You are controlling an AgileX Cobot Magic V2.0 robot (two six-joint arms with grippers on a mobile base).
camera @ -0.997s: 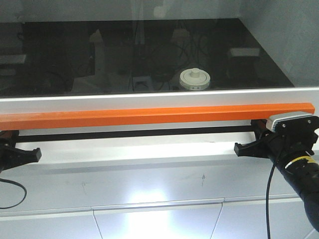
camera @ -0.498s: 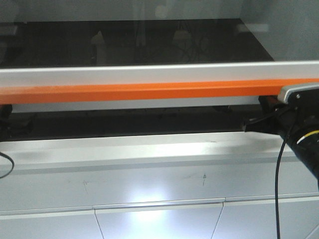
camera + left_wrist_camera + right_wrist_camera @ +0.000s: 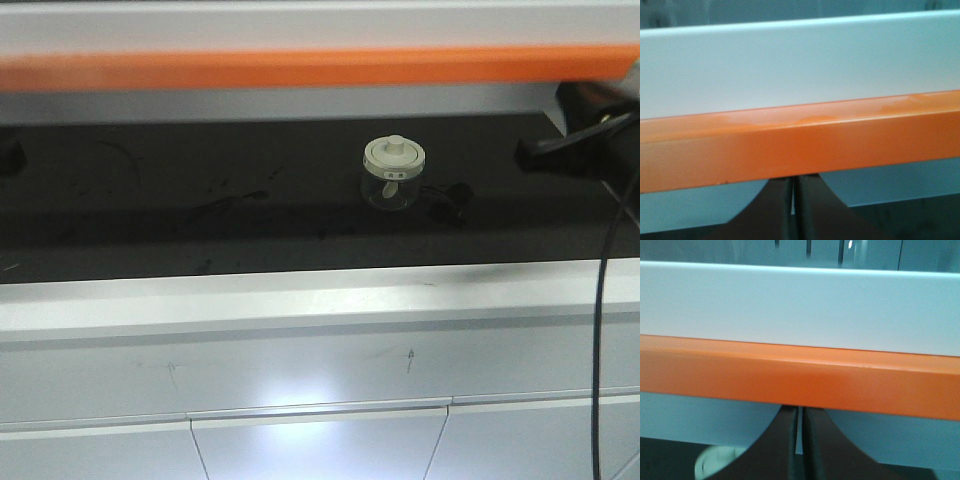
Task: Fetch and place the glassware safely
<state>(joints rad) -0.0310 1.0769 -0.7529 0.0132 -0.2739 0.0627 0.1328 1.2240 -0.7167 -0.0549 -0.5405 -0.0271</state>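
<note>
Raised since half a second ago, the orange bar [image 3: 300,70] and the pale sash rail [image 3: 300,25] it is fixed to now sit at the top of the front view. Before, they crossed the middle and hid the interior; now the black counter [image 3: 180,215] behind them is uncovered and the jar is in plain sight. At the far left, the left gripper [image 3: 792,186] appears in its wrist view as two dark fingers [image 3: 772,212] side by side with only a thin slit between them, so it is narrow, all but closed. Their tips run up behind the lower edge of the bar, and I cannot tell whether they touch it. Right of centre, the glass jar [image 3: 394,185] stands upright on the counter, its cream-white lid [image 3: 394,153] with a central knob seated on top. It is well apart from both arms and held by neither. A slice of that lid also shows at the lower left of the right wrist view. At the right edge, the right gripper [image 3: 535,152] reaches in just under the bar, level with the lid. Its wrist view shows its fingers [image 3: 782,455] drawn close together in the same narrow way, tips hidden behind the bar. A black cable [image 3: 600,300] hangs from that arm across the white ledge [image 3: 300,300] in front of the counter.
</note>
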